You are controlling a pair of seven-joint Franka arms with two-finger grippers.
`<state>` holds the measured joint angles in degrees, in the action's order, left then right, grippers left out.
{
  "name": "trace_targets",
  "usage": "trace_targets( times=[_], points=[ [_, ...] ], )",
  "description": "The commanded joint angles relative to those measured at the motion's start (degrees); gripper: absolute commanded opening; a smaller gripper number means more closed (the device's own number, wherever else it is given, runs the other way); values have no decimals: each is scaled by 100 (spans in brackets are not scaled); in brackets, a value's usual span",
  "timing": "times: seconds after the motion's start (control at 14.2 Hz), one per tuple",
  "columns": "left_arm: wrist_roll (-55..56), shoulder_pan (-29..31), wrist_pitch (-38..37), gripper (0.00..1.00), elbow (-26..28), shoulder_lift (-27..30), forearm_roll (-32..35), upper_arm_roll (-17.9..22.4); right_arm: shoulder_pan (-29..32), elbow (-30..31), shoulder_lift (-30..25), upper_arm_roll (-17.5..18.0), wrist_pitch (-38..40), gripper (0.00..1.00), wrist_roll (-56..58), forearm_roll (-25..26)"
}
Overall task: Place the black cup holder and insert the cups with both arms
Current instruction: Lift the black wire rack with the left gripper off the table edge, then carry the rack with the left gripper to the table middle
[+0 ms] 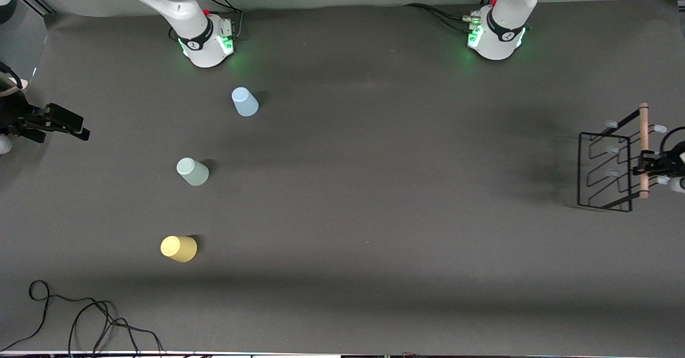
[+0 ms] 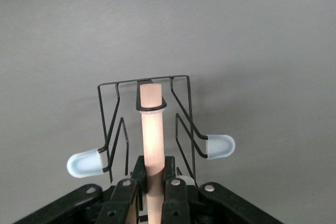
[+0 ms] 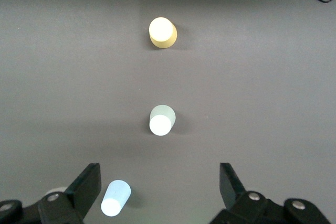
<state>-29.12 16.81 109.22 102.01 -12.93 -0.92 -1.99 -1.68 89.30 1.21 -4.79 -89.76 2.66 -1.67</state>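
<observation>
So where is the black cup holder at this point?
The black cup holder is at the left arm's end of the table in the front view, with the left gripper shut on its wooden handle, well apart from the three cups.

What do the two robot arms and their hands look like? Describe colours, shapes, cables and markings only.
Both arms are white and rounded, with dark joint bands bearing a small white logo, on green-lit round bases trailing black cables. The left hand and right hand are black, with two flat fingers and silver screws.

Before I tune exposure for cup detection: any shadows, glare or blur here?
Front view: even light, a small shadow beside each cup, green glow at the bases. Right wrist view: the yellow cup top looks washed out. Left wrist view: the black cup holder is sharp.
</observation>
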Motion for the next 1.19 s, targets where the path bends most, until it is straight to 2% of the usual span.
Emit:
trace_targets(
  times=[0.0, 0.35, 0.56, 0.7, 0.84, 1.12],
  points=[
    [1036, -738, -366, 0, -58, 265, -31, 58, -34, 44, -77, -40, 47, 100, 68, 88],
    [2522, -2074, -252, 0, -119, 221, -40, 41, -25, 53, -77, -40, 47, 100, 68, 88],
    [3541, -2778, -243, 0, -295, 81, -540, 41, -25, 53, -86, -40, 55, 100, 68, 88],
    [4270, -3322, -243, 0, -470, -68, -559, 41, -25, 53, -86, -75, 55, 100, 68, 88],
    [5201, -4007, -243, 0, -847, -384, -524, 49, -25, 53, -77, -75, 47, 100, 68, 88],
    [6591, -4940, -243, 0, -1770, -1183, -515, 41, -34, 61, -77, -101, 47, 100, 68, 88]
  ],
)
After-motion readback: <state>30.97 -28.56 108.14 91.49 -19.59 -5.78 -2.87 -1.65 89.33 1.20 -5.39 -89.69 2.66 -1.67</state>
